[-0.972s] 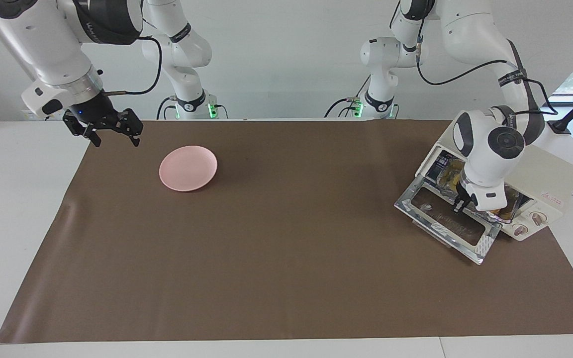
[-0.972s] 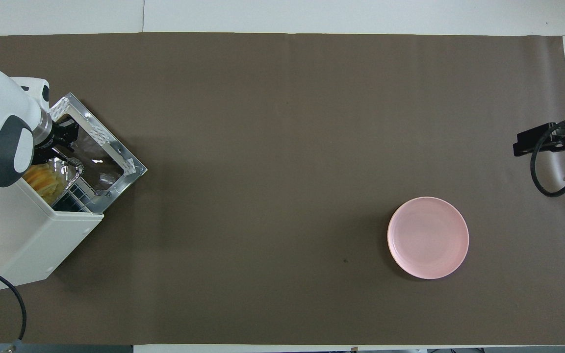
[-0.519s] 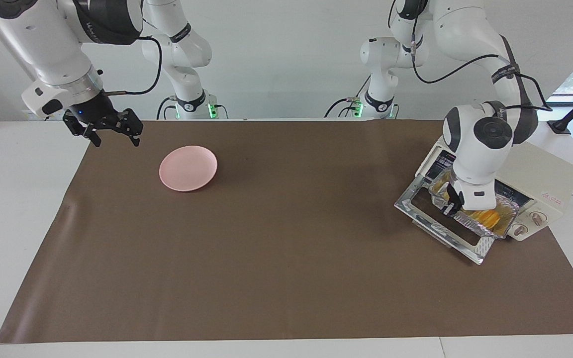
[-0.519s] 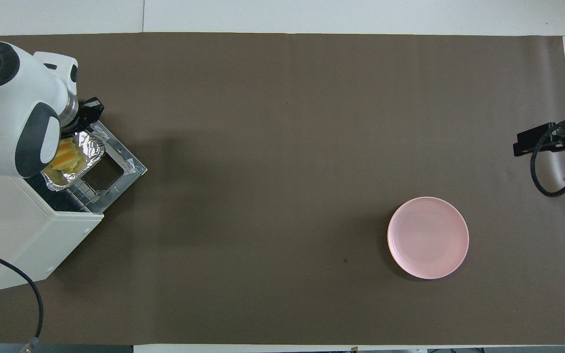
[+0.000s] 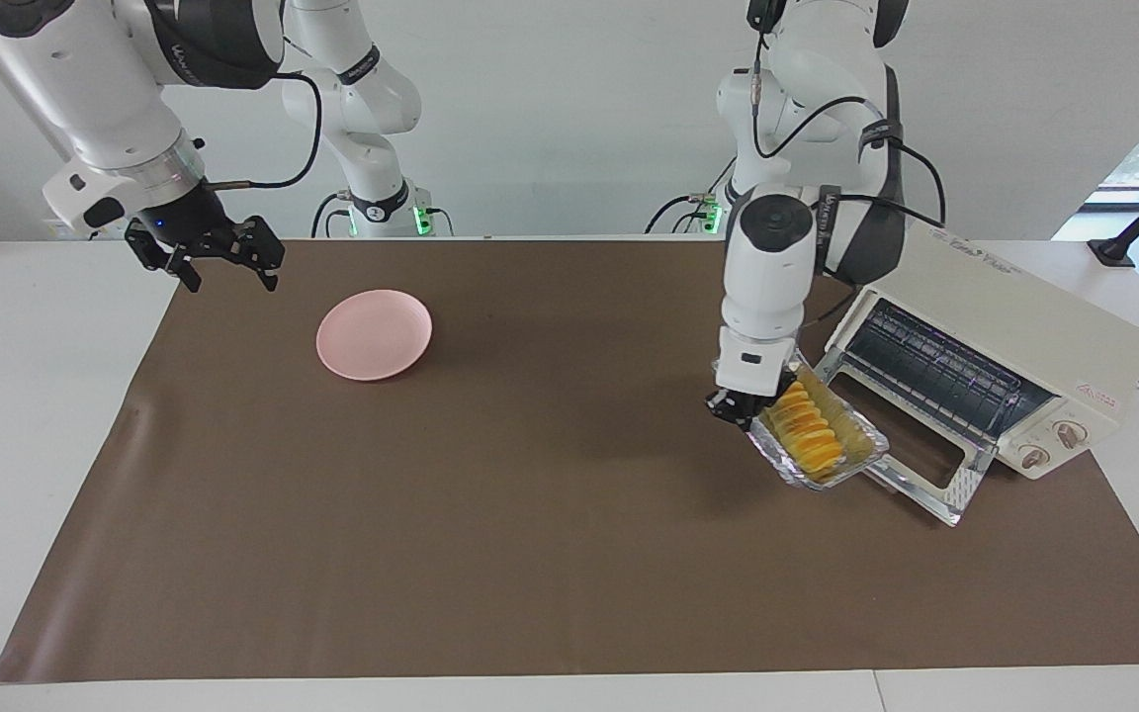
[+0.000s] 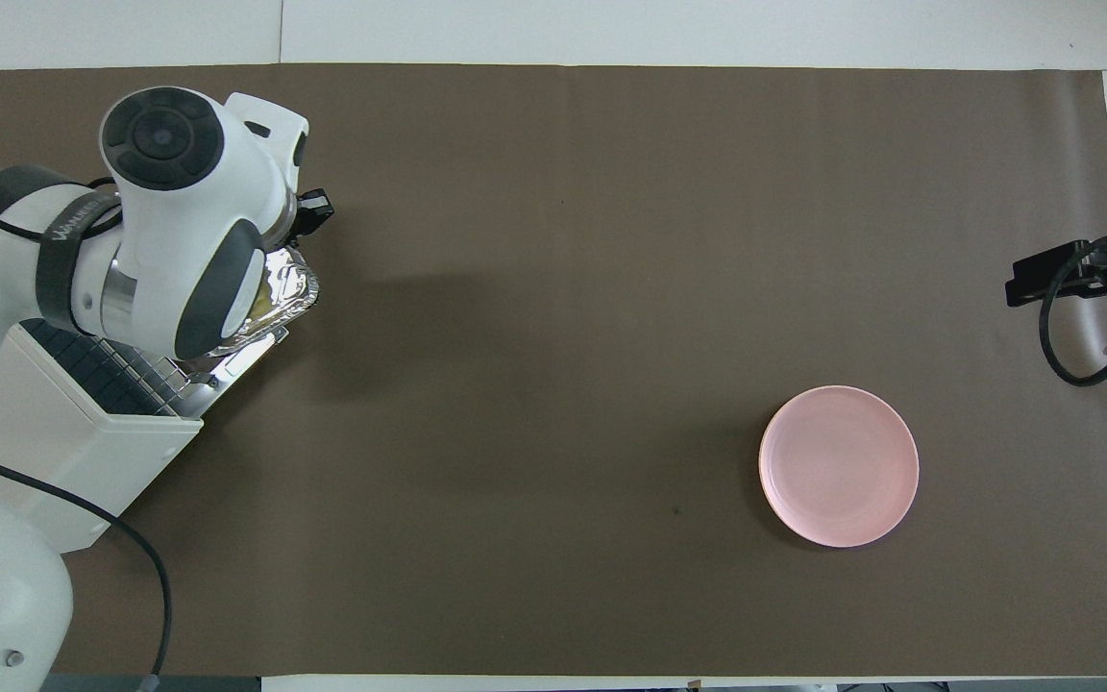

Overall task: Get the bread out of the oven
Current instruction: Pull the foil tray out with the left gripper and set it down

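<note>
The golden ridged bread [image 5: 807, 427] lies in a silver foil tray [image 5: 789, 467] that hangs tilted in the air, outside the oven [image 5: 1024, 307] and over the mat beside its dropped glass door [image 5: 937, 487]. My left gripper [image 5: 736, 405] is shut on the tray's rim at the end away from the oven. In the overhead view the left arm hides most of the foil tray [image 6: 292, 286], and the left gripper [image 6: 313, 213] shows just past it. My right gripper [image 5: 231, 279] waits open, holding nothing, over the mat's edge at the right arm's end.
A pink plate [image 5: 374, 333] sits on the brown mat toward the right arm's end, also seen as the plate [image 6: 839, 466] from overhead. The oven's wire rack [image 5: 935, 371] is bare. The oven [image 6: 63, 452] stands at the left arm's end.
The left gripper closed on the tray's rim and drew the tray with the bread out of the oven, lifting it toward the middle of the mat. The right arm stayed still.
</note>
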Robot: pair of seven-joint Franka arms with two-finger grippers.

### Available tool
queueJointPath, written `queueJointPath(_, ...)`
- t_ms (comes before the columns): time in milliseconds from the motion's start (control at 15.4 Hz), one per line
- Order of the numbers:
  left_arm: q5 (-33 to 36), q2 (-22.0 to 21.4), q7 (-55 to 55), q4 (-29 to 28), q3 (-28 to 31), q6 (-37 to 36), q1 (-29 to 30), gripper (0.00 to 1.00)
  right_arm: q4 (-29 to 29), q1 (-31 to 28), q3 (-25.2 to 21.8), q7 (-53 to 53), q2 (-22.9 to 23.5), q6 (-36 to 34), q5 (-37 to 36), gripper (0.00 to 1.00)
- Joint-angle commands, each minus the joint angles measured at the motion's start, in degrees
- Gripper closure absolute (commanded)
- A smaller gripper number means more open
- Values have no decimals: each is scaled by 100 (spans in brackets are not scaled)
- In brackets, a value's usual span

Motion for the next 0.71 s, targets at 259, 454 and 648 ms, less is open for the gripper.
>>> queueJointPath(259,-874,216,98,435,85,139,-752,100,-73,-67,40,-114,-74,-35,-81,0)
queueJointPath(454,-991,260,413,427,85,324,-857,100,-73,-67,40,-114,-74,-35,-81,0)
queueJointPath(648,-947,225,545,191,94,604,-1225,100,-73,-67,40,-114,-74,-35,-81,0)
